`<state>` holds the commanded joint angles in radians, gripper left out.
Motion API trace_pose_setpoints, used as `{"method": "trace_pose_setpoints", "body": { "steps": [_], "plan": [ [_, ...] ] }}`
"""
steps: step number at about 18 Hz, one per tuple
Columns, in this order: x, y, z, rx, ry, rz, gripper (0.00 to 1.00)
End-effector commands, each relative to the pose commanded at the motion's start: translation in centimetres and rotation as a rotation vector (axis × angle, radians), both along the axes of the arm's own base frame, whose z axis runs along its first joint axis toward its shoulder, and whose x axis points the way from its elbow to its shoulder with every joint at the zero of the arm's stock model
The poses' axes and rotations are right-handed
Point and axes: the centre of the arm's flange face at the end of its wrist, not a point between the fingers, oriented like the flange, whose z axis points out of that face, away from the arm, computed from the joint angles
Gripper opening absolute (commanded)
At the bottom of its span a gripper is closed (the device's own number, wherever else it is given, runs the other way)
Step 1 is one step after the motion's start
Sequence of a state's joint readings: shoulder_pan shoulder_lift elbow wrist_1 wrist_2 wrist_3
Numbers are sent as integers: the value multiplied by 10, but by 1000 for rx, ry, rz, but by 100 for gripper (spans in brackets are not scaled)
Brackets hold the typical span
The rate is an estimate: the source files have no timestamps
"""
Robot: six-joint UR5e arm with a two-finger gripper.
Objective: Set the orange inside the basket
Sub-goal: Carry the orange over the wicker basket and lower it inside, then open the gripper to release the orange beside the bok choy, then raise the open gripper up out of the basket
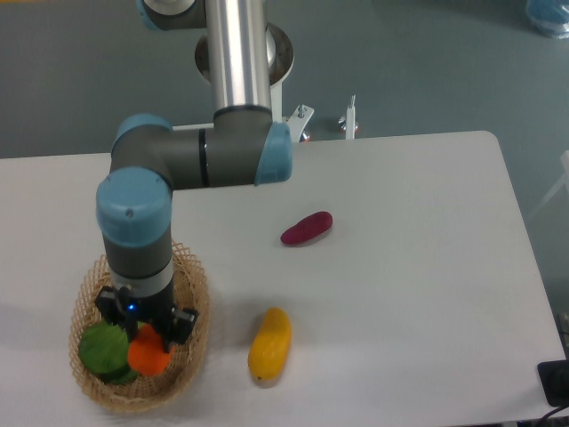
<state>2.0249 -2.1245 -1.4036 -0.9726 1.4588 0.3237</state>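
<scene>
A white counter (427,294) with rounded corners fills most of the view, with grey floor behind it and a metal arm base beyond its far edge. At the left the wicker basket (194,311) holds a leafy green vegetable (102,349), and over it the hand (148,334) points straight down, clenched on the orange (148,354), which is still held up above the basket over the greens; the arm's grey and blue joints hide much of the basket's far rim. Further right a yellow-orange elongated fruit (269,345) lies on the counter just outside the basket, and a purple sweet potato (307,229) lies well apart near the middle.
</scene>
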Motion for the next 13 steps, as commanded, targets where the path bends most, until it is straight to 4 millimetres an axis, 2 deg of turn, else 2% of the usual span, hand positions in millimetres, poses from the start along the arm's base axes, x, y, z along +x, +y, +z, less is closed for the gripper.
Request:
{"method": "trace_pose_setpoints", "body": {
  "steps": [2, 8, 9, 12, 13],
  "plan": [
    [3, 2, -11, -21, 8, -4, 59],
    [3, 7, -20, -21, 12, -8, 61],
    [1, 7, -20, -23, 30, -8, 84],
    [1, 5, -14, -23, 49, -10, 97],
    [0, 6, -10, -16, 54, -13, 99]
  ]
}}
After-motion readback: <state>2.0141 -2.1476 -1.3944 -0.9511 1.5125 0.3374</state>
